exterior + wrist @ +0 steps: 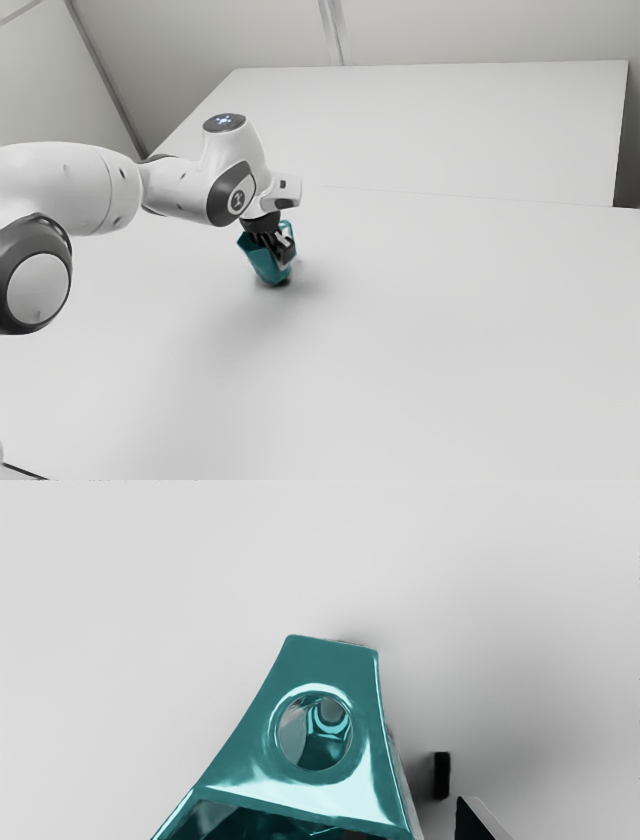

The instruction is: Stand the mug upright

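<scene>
The white arm [85, 188] was extended from the exterior view's left. Beyond its near joint, the black tool [282, 250] was held low at the teal mug [260, 260]; whether it was clenched, released or closed on the mug could not be told. The mug was tilted, over the pale worktop [420, 320]. Farther off, another pale surface [430, 120] was backed by a light wall [470, 30].

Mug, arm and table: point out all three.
Mug [330, 662]: wrist view, teal surface beside its round hole.
Arm [80, 190]: exterior view, white casing.
Table [450, 320]: exterior view, bare part of its top.
</scene>
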You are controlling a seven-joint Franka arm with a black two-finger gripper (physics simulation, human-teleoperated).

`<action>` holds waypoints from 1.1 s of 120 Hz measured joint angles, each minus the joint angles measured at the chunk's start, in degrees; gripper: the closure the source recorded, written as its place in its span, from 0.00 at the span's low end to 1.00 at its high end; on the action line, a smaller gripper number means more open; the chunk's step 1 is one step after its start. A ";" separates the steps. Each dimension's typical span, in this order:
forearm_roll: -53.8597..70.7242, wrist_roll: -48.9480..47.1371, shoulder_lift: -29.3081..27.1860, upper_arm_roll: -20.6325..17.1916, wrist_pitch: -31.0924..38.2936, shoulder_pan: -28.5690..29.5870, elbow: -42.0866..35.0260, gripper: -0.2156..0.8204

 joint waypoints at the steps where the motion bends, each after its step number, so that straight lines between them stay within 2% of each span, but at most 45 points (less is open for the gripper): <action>1: -0.03 0.01 0.00 0.00 0.01 0.00 0.01 0.66; 9: -0.17 0.10 -0.03 0.01 0.06 0.00 0.06 0.54; 19: -0.15 0.20 -0.17 0.02 0.10 0.00 0.07 0.43; 43: 0.17 0.39 -1.34 0.02 -0.18 -0.19 0.15 0.30; 64: 0.37 0.48 -3.23 0.02 -0.83 -0.38 0.22 0.25; 80: 0.37 -0.27 -6.82 0.39 -3.61 -0.56 0.69 0.23; 100: 0.60 -2.29 -12.77 0.91 -9.77 -0.59 1.66 0.22; 132: 3.42 -5.74 -16.77 1.33 -23.45 -0.38 11.68 0.21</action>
